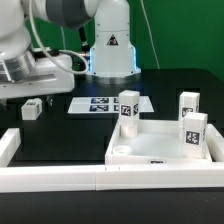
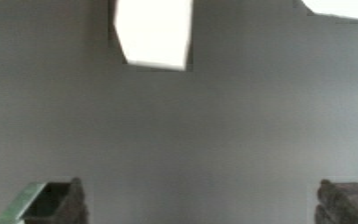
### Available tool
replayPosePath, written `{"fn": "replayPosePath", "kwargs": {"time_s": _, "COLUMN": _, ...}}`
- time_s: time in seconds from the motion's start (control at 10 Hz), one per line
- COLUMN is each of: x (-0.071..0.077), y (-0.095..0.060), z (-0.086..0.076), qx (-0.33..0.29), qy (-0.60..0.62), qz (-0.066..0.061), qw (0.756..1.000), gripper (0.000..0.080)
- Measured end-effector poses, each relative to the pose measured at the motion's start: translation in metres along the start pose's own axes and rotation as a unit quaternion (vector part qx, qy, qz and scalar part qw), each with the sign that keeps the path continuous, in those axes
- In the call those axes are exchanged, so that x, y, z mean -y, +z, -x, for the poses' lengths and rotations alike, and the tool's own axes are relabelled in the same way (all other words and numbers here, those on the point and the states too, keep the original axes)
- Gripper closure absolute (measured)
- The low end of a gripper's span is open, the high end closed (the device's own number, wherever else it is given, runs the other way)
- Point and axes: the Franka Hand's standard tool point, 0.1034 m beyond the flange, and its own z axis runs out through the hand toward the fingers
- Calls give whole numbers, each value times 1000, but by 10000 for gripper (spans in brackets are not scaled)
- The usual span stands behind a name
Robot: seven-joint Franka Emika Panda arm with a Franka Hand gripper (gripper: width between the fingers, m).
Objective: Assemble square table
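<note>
Currently white square slab [image 1: 160, 148], raised rim; three tagged legs [image 1: 128, 110] upright.

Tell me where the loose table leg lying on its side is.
In the exterior view, the lying leg sits at the left, on the dark table just left of the marker board and apart from the square tabletop.

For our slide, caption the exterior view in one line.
Three legs stand upright on the tabletop, a fourth lies apart, arm raised at left.
</note>
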Motion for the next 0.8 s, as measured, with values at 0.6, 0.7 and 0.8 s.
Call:
{"fn": "replayPosePath", "kwargs": {"time_s": 0.6, "x": -12, "y": 24, "z": -2, "qx": 124, "qy": 8, "qz": -10, "qw": 992, "gripper": 150}}
{"fn": "replayPosePath", "kwargs": {"time_s": 0.7, "x": -22, "y": 42, "z": 8, "qx": 131, "qy": 28, "qz": -10, "qw": 991, "gripper": 150}}
{"fn": "replayPosePath", "kwargs": {"time_s": 0.8, "x": -19, "y": 41, "z": 8, "qx": 133, "qy": 27, "qz": -11, "qw": 991, "gripper": 150}}
